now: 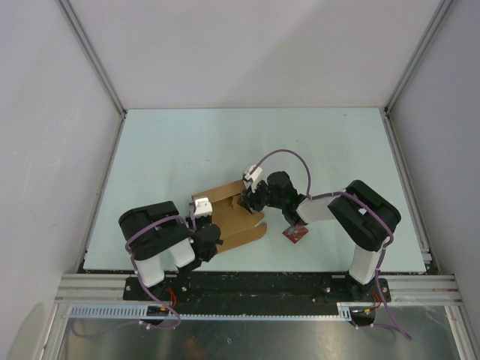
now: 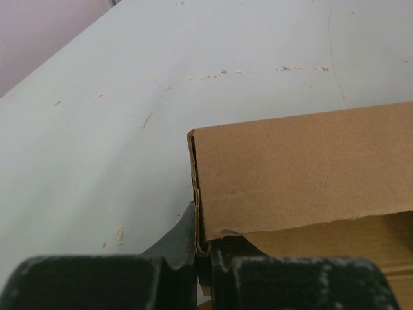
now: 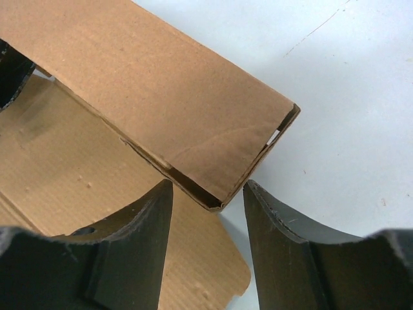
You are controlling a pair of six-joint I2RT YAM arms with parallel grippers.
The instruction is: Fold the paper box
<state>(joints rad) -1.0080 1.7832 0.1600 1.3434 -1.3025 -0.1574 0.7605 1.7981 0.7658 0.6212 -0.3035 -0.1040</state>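
The brown kraft paper box point(image 1: 234, 216) lies partly folded on the table between the two arms. In the left wrist view its folded wall point(image 2: 303, 168) stands upright, and my left gripper point(image 2: 205, 255) is shut on that wall's left corner edge. In the right wrist view the folded wall point(image 3: 168, 97) ends in a corner just ahead of the fingers, above a flat flap point(image 3: 77, 187). My right gripper point(image 3: 208, 210) is open, its fingers either side of that corner and not touching it. From above, the right gripper point(image 1: 250, 201) is at the box's right end.
A tiny dark red square item point(image 1: 295, 235) lies on the table right of the box, under the right arm. The pale table point(image 1: 225, 142) is walled at the left, back and right. Small crumbs point(image 2: 219, 74) lie on the surface beyond the box.
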